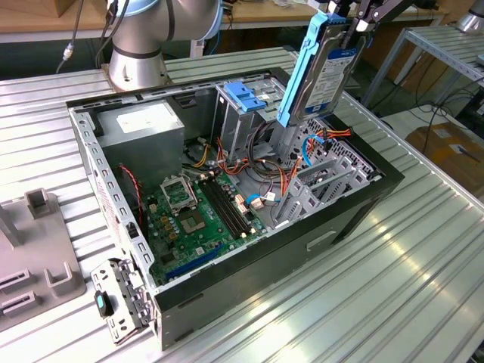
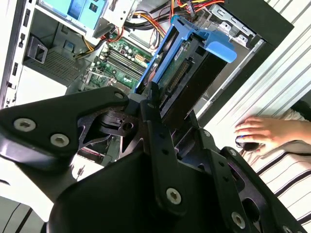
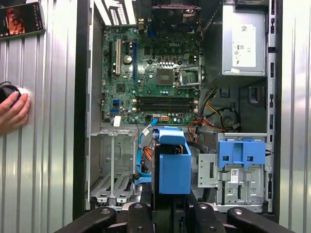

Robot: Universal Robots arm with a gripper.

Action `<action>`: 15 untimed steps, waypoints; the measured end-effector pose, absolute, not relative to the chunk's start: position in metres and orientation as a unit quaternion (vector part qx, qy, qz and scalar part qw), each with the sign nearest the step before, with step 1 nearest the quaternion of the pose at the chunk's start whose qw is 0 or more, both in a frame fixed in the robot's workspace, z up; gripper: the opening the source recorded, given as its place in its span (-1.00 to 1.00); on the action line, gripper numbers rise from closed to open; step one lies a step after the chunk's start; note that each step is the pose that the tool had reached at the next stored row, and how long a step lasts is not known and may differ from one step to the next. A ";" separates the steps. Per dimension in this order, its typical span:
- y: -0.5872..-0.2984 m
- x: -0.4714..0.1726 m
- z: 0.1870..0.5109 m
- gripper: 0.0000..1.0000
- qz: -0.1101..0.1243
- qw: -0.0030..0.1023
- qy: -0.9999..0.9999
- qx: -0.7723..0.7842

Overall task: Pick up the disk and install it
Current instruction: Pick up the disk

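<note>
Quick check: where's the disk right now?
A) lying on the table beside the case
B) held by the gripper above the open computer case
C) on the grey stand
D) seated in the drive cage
B: the gripper holds the disk tilted in the air over the open computer case.

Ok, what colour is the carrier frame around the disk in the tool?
Bright blue, along the edge of the disk; the exterior view shows it best.

All views above the computer case [image 1: 249,280]
</note>
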State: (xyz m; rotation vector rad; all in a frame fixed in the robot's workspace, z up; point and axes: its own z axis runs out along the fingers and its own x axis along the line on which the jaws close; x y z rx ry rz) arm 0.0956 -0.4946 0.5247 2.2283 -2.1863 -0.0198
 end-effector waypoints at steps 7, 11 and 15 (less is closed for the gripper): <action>-0.495 0.096 0.525 -0.29 -0.006 0.010 -0.700 0.714; -0.495 0.096 0.524 -0.29 -0.006 0.010 -0.700 0.714; -0.495 0.096 0.517 -0.29 -0.006 0.010 -0.700 0.714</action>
